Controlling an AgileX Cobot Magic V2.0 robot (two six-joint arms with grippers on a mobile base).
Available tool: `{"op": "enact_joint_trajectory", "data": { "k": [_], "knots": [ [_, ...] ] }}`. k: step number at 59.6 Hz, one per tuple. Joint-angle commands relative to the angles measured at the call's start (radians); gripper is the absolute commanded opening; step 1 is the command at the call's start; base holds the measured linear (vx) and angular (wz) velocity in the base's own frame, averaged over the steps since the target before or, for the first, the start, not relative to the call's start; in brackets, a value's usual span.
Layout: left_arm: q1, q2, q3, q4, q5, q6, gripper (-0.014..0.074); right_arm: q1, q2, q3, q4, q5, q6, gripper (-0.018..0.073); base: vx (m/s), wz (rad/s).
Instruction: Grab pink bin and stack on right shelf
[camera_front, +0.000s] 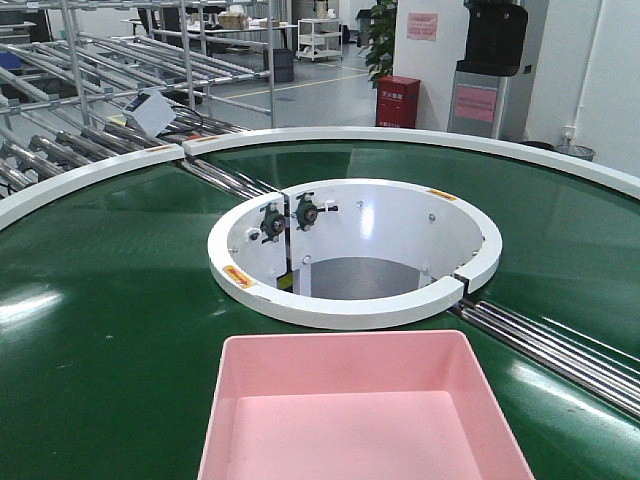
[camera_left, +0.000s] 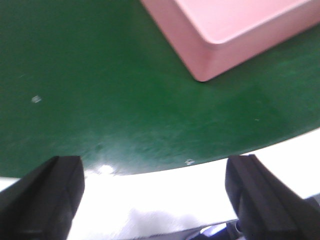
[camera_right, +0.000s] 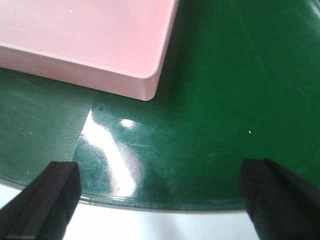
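The pink bin (camera_front: 365, 420) sits on the round green counter (camera_front: 110, 300) at the side nearest the robot, open side up and nothing in it, its far rim running square across the front view and its near end cut off by the bottom of the picture. Just beyond that far rim is the white ring (camera_front: 350, 312) around the counter's central well, close to the bin but not touching it. To the bin's left the green surface lies bare out to the white outer rim (camera_front: 90, 175); to its right there is bare green up to the steel rollers (camera_front: 560, 350) that cross the surface at a slant. The left gripper (camera_left: 155, 170) hangs over the counter's near edge, jaws spread wide with nothing between them, and one rounded bottom corner of the bin shows up and to the right of it, well clear of both fingers. The right gripper (camera_right: 160, 172) is the mirror of that: jaws wide apart and holding nothing, over the curved near edge, with the bin's other near corner up and to the left, apart from the fingers. Grey pipe racks (camera_front: 60, 100) stand past the far left rim.
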Motion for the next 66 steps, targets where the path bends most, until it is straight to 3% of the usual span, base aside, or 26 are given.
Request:
{"op": "enact_joint_trajectory", "data": {
  "k": [1, 5, 8, 16, 25, 47, 66],
  "knots": [
    [-0.092, 0.102, -0.092, -0.017, -0.073, 0.008, 0.0696, 0.054, 0.074, -0.086, -0.023, -0.026, -0.036, 0.0716, 0.0, 0.0],
    [-0.144, 0.19, -0.139, 0.018, -0.08, -0.027, 0.0685, 0.132, 0.146, -0.127, -0.108, -0.026, 0.005, 0.0703, 0.0, 0.0],
    [-0.173, 0.255, -0.181, 0.062, -0.079, -0.089, 0.068, 0.181, 0.202, -0.158, -0.195, -0.027, 0.107, 0.0694, 0.0, 0.0],
    [-0.22, 0.428, -0.318, 0.186, -0.07, -0.247, 0.068, 0.223, 0.33, -0.255, -0.335, -0.017, 0.334, 0.0665, 0.0, 0.0],
    [-0.249, 0.631, -0.499, 0.252, -0.02, -0.389, 0.0678, 0.198, 0.492, -0.386, -0.331, 0.037, 0.486, 0.0623, 0.0, 0.0],
    [-0.262, 0.99, -0.844, 0.254, 0.139, -0.614, 0.0664, 0.168, 0.787, -0.638, -0.284, 0.117, 0.505, 0.056, 0.0, 0.0],
    [-0.262, 1.118, -0.885, 0.283, 0.118, -0.741, 0.0633, 0.168, 0.909, -0.703, -0.294, 0.099, 0.513, 0.0531, 0.0, 0.0]
  ]
}}
